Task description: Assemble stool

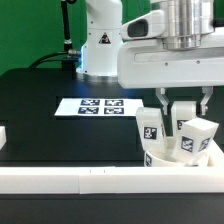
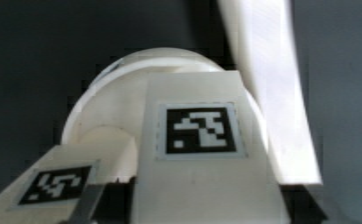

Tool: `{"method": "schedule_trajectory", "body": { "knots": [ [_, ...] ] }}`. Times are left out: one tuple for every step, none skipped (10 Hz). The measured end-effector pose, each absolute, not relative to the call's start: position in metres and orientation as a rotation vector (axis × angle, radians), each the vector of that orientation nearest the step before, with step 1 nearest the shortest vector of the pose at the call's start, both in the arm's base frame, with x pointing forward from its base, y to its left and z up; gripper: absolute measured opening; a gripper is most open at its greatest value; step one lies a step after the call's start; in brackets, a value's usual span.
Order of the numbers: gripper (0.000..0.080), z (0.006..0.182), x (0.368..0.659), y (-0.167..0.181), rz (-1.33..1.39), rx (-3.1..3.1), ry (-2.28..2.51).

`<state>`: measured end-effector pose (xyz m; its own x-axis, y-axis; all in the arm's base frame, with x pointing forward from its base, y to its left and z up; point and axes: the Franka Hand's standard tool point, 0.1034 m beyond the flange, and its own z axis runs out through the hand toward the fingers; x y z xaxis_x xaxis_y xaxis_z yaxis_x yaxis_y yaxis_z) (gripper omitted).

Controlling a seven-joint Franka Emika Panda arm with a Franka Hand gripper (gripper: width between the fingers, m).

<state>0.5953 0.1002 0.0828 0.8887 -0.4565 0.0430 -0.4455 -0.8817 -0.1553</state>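
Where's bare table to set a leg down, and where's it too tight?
Free: the black table between the marker board and the front rail, towards the exterior view's left. Crowded: the exterior view's right, where the gripper hangs over the tagged legs and seat bunched against the rail.

White tagged legs point(image 1: 149, 128) at angles in seat point(image 1: 160, 157)

Marker board point(image 1: 98, 105) on black table point(image 1: 40, 110)
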Motion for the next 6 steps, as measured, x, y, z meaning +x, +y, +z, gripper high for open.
{"method": "schedule_trajectory", "body": {
  "knots": [
    [0.0337,0.0834,0.5962,0.1026,-0.102,-2.862,0.844],
    [0.0337,0.0835,0.5965,0.1025,-0.092,-2.824,0.915],
    [0.0337,0.0834,0.5969,0.1018,-0.081,-2.771,1.039],
    [0.0337,0.0834,0.5969,0.1018,-0.078,-2.758,1.072],
    [0.0337,0.0834,0.5969,0.1015,-0.068,-2.719,1.161],
    [0.0337,0.0833,0.5968,0.101,-0.059,-2.68,1.244]
  ]
}}
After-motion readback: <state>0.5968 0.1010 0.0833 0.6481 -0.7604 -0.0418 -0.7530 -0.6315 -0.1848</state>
